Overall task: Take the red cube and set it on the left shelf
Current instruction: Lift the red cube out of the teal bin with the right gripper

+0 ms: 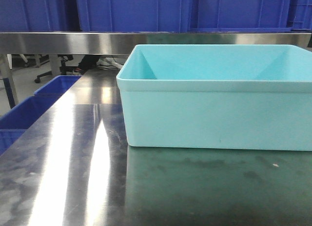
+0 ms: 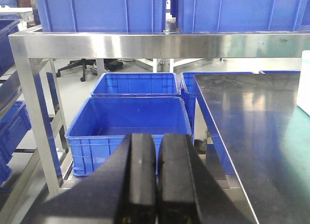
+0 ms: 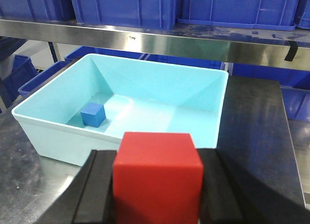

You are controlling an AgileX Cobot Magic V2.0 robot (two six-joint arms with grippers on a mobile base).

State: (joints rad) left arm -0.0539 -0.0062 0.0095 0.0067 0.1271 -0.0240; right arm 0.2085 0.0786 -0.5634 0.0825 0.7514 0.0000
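In the right wrist view my right gripper (image 3: 157, 185) is shut on the red cube (image 3: 157, 178) and holds it above the steel tabletop, in front of the near wall of the pale turquoise tub (image 3: 58, 139). The steel shelf rail (image 3: 145, 37) with blue crates (image 3: 121, 6) runs behind the tub. In the left wrist view my left gripper (image 2: 159, 178) is shut and empty, its pads together, left of the tabletop edge and facing the shelf rail (image 2: 160, 45). Neither gripper shows in the front view, where the tub (image 1: 214, 113) stands below the shelf rail (image 1: 63, 42).
A small blue cube (image 3: 92, 114) lies in the tub's near left corner. Open blue crates (image 2: 131, 120) stand on the floor left of the tabletop (image 2: 261, 137). A steel rack leg (image 2: 36, 112) rises at the left. Office chair bases (image 2: 80, 67) stand beyond.
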